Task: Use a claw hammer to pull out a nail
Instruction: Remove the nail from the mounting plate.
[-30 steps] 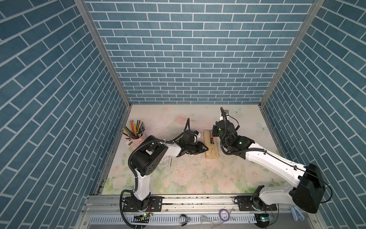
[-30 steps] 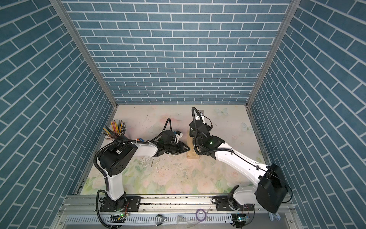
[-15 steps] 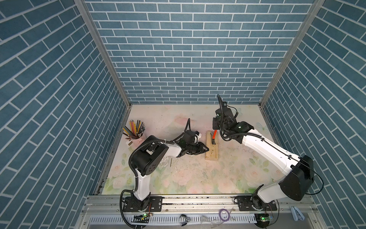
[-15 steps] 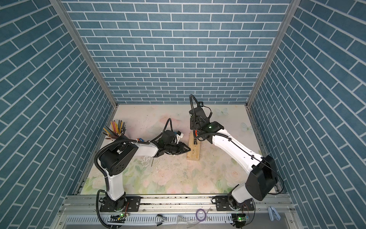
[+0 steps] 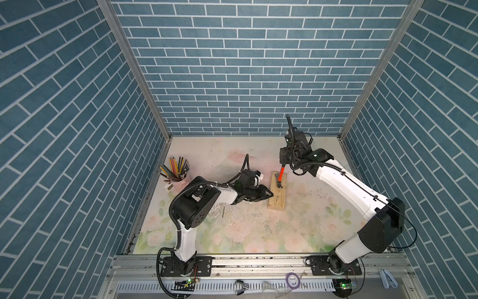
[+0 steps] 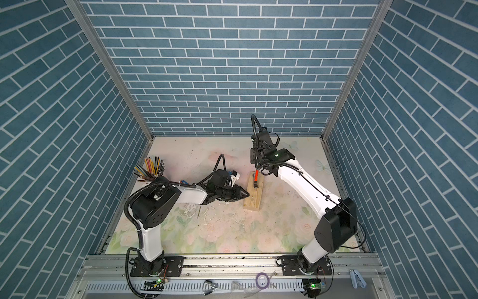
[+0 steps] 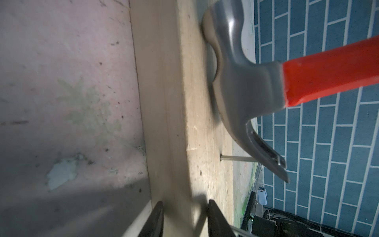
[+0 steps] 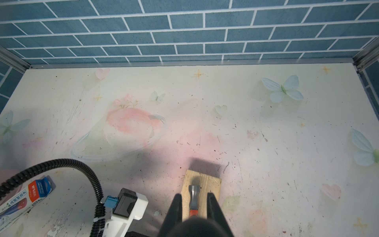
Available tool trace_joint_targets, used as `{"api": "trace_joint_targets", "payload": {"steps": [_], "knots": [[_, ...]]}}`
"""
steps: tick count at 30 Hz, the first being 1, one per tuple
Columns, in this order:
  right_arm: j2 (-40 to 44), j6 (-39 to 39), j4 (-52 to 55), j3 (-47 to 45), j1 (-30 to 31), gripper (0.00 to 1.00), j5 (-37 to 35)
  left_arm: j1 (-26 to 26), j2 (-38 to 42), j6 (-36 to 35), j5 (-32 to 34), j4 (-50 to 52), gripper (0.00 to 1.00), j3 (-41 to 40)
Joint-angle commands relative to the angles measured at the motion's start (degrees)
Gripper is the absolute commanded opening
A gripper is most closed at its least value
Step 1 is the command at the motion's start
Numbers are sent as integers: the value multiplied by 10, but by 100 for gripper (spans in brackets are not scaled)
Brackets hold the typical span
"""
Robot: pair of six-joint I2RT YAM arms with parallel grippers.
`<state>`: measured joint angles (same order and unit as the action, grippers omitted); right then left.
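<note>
One steel-headed claw hammer (image 7: 242, 82) with an orange-red handle stands on the far half of a pale rectangular wooden block (image 5: 277, 196). The block lies near the middle of the table, slightly toward the right arm's side. In the left wrist view the rounded striking end of the head presses on the block's top face. The forked claw is lifted off it, hooked at the head of a thin grey nail (image 7: 235, 158). Most of the nail's shank shows bare between wood and claw, and its tip sits in the block. The handle slants up toward the back wall into the right gripper (image 8: 194, 196), whose two black fingers are closed tight on it.

The left gripper (image 7: 185, 202) comes in low from the left arm's side. Its jaws are narrowly parted around the block's long edge, one finger at table level and one over the top face, resting against the board without gripping it.

By the left wall stands a pink cup of coloured pencils (image 5: 177, 172), and a white carton with blue and red print (image 8: 30, 195) lies near it. Everything sits on a worn floral table mat (image 5: 258, 233) enclosed by blue brick-patterned walls (image 5: 245, 64).
</note>
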<state>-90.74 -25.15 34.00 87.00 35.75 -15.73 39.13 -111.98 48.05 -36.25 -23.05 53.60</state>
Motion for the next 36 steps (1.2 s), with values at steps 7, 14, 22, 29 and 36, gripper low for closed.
{"api": "trace_joint_targets", "payload": {"steps": [7,14,22,29,36], "knots": [[-54,22,62,82,-41,0,96,-12,-39,-11,45,74,36,5],[-91,43,67,149,-61,0,107,-18,-40,-26,47,97,36,28],[-118,73,67,228,-75,0,110,-20,-42,-34,43,103,36,42],[-124,92,51,277,-78,0,118,-26,-13,-56,55,122,38,59],[-114,113,37,308,-78,0,139,-27,40,-93,75,129,44,67]]}}
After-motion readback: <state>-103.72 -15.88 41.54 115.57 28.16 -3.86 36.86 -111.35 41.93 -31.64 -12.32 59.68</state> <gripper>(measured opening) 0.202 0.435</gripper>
